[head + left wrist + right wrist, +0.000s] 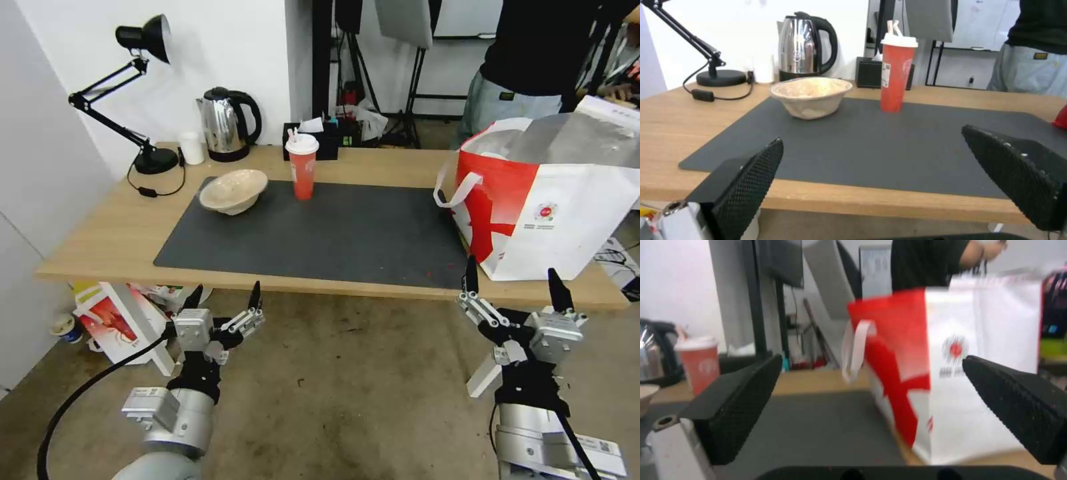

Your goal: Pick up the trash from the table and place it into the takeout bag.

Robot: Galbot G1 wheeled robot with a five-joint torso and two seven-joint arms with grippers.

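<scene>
Grippers held level in front of the table's (120, 233) near edge, higher than its top: left gripper (223, 303) spread open, nearest the beige bowl (233, 191) and upright red cup (303, 167) ahead on the mat. Right gripper (512, 283), likewise open, faced the takeout bag (553, 207).

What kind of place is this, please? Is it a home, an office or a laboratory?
Probably a lab or studio set up like an office break corner: a light-wood table with a kettle and a desk lamp, while tripods and stands fill the room behind.
</scene>
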